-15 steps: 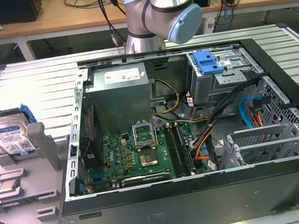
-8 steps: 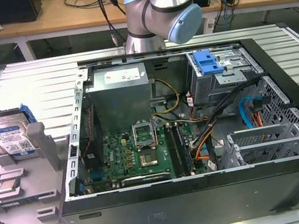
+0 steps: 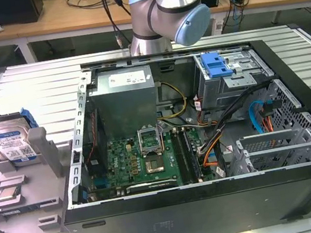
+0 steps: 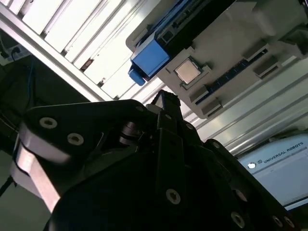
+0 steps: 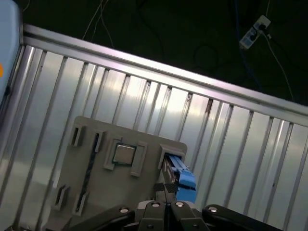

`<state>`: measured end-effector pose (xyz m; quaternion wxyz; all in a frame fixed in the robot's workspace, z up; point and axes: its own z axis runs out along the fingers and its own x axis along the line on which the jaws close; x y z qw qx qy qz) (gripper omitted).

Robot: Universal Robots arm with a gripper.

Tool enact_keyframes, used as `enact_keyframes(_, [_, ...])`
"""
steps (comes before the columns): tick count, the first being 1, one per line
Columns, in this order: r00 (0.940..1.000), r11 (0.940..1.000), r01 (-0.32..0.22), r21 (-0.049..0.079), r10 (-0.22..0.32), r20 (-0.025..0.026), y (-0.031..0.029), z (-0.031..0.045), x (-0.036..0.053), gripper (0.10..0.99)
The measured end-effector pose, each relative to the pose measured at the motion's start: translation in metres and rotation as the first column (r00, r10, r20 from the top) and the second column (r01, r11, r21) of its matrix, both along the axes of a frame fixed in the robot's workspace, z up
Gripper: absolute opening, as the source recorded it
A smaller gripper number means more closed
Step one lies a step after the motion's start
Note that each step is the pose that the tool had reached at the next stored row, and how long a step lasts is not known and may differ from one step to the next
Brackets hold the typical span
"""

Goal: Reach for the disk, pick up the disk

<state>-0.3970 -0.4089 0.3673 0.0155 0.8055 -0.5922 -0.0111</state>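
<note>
Silver disk (image 3: pixel 11 145) is propped in a grey holder (image 3: pixel 38 200), untouched; the reach is judged in hand (gripper (image 5: pixel 166 192) is shut and empty), closer alignment needed.

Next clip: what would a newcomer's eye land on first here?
The open black computer case dominates the exterior view, its green motherboard exposed, with the robot arm rising behind it. At the exterior view's left, the disk in its blue bracket stands propped in a grey fixture, with a small silver CPU chip lying on the same fixture.
</note>
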Motion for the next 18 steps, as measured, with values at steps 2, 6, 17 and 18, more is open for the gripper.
enact_keyframes(2, [0.999, 0.999, -0.044, 0.0, 0.044, 0.0, 0.0, 0.0, 0.0, 0.106])
enact_keyframes(6, [0.995, 0.995, -0.1, 0.0, 0.1, 0.0, 0.0, 0.0, 0.0001, 0.106])
enact_keyframes(17, [0.9797, 0.9797, -0.2, 0.0, 0.2, 0.0, 0.0, 0.0, 0.0003, 0.106])
enact_keyframes(18, [0.9797, 0.9797, -0.201, 0.0, 0.201, 0.0, 0.0, 0.0, 0.0003, 0.106])
